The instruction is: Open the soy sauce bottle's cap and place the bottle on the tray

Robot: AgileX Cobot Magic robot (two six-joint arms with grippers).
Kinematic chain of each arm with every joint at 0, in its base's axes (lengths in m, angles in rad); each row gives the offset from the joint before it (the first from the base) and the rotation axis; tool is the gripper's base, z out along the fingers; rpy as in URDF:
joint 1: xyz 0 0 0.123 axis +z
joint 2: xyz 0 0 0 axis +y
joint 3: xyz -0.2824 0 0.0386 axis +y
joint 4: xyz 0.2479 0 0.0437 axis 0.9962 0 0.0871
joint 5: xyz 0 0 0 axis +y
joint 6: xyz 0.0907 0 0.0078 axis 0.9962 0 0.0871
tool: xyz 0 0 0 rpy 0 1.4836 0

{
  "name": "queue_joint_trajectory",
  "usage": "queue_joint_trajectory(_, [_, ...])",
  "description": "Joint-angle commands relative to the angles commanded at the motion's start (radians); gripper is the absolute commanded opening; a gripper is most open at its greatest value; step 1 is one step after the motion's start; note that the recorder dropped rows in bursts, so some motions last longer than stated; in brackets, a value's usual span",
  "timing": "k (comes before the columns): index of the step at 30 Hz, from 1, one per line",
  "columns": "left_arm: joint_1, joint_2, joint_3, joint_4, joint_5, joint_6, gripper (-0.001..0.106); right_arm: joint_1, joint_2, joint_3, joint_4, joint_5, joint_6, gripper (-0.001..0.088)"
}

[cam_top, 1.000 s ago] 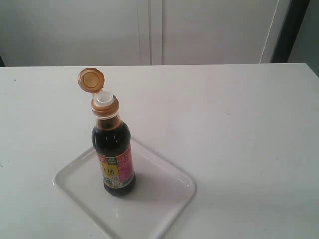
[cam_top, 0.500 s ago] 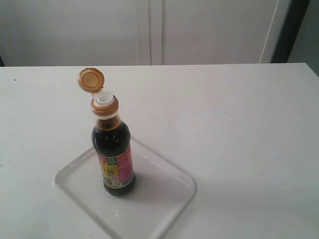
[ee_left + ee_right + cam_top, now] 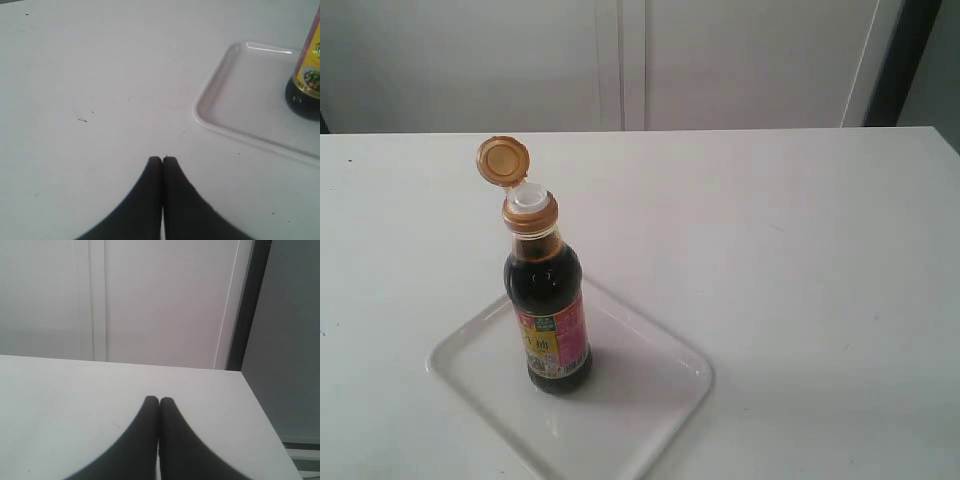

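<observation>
From my exterior view the tray (image 3: 650, 345) runs off the picture's bottom edge, so I can't see its near corner. My left wrist view cuts the soy sauce bottle (image 3: 306, 80) off through the label, and the label print is too small to read.

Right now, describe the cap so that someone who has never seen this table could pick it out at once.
Start at the white tray near the front left of the white table, where the soy sauce bottle stands upright. At the bottle's top, the cap is the small round orange-brown disc flipped open, hinged and tilted up beside the white spout, showing its hollow underside.
</observation>
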Motion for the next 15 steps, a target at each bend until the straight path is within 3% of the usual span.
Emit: queue_joint_trajectory(15, [0.000, 0.000, 0.000, 0.000, 0.003, -0.018, 0.000, 0.000, 0.000, 0.000, 0.000, 0.000, 0.000, 0.0000])
